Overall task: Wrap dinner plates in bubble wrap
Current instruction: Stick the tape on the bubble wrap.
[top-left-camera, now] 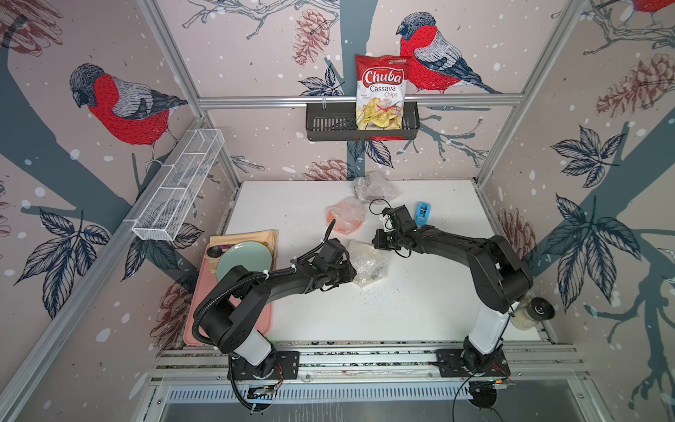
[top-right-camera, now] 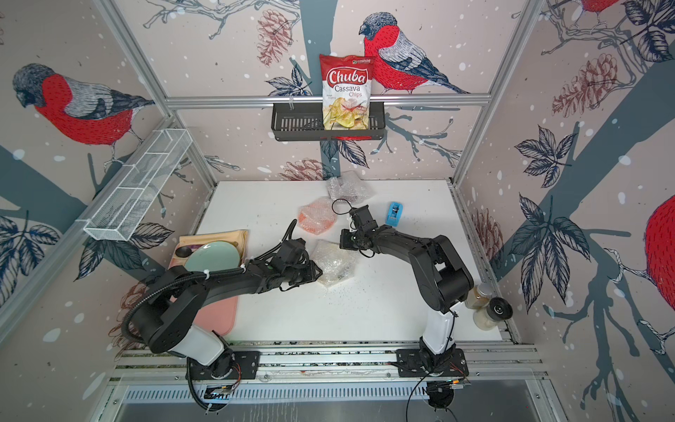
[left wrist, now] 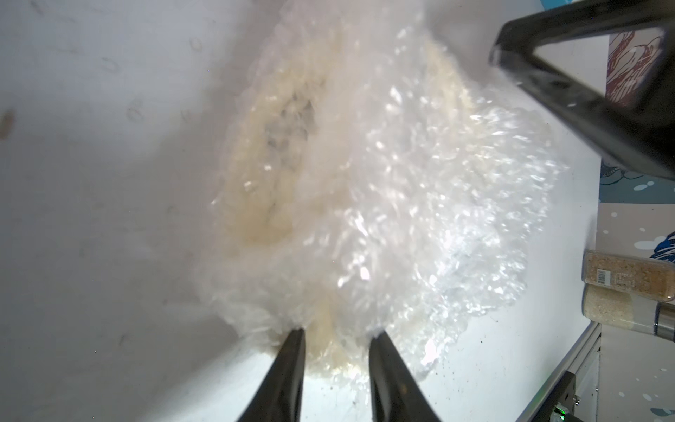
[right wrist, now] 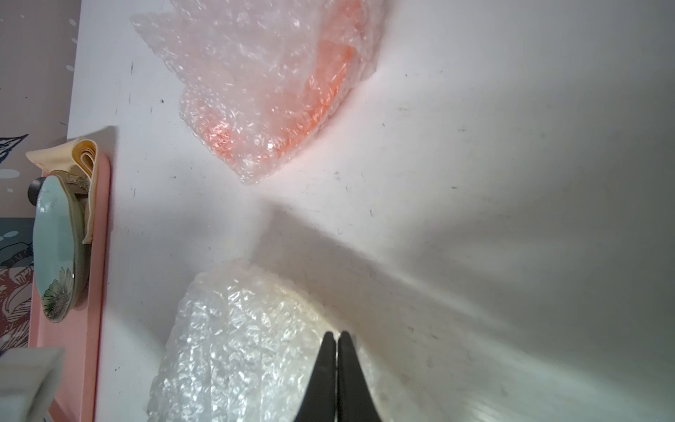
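Observation:
Three bubble wrap bundles lie on the white table. The nearest one (top-left-camera: 370, 261) holds the cream plate, whose pale rim shows through the wrap in the left wrist view (left wrist: 255, 190). My left gripper (left wrist: 338, 332) is part open at this bundle's near edge, its fingertips (left wrist: 294, 347) sunk into the wrap. My right gripper (right wrist: 336, 334) is shut with nothing in it, and its tips hover over the same bundle's far edge (right wrist: 237, 347). The orange plate's bundle (top-left-camera: 347, 215) lies further back. A third bundle (top-left-camera: 376, 188) with dark contents sits at the back edge.
A pale green plate (top-left-camera: 244, 259) and folded napkin rest on a pink tray (top-left-camera: 204, 321) at the left. A blue tape dispenser (top-left-camera: 423, 212) stands beside the right arm. Two spice jars (top-right-camera: 482, 296) stand at the front right. A chips bag (top-left-camera: 381, 91) sits in the wall basket.

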`<move>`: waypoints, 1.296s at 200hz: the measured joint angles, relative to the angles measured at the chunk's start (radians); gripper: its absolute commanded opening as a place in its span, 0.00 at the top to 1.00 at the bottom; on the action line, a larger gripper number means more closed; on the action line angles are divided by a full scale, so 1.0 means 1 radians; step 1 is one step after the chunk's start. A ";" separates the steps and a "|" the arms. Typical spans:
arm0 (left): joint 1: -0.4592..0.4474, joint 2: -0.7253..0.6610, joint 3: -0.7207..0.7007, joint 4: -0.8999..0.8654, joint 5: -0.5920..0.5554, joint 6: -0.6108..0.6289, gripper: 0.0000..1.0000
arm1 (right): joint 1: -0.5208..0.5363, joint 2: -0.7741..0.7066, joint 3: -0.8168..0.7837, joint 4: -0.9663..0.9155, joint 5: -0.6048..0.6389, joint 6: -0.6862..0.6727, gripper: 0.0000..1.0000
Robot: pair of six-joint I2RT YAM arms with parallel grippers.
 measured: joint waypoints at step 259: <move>-0.146 -0.066 -0.229 0.220 0.050 0.081 0.81 | 0.034 -0.016 -0.194 0.173 -0.064 0.052 1.00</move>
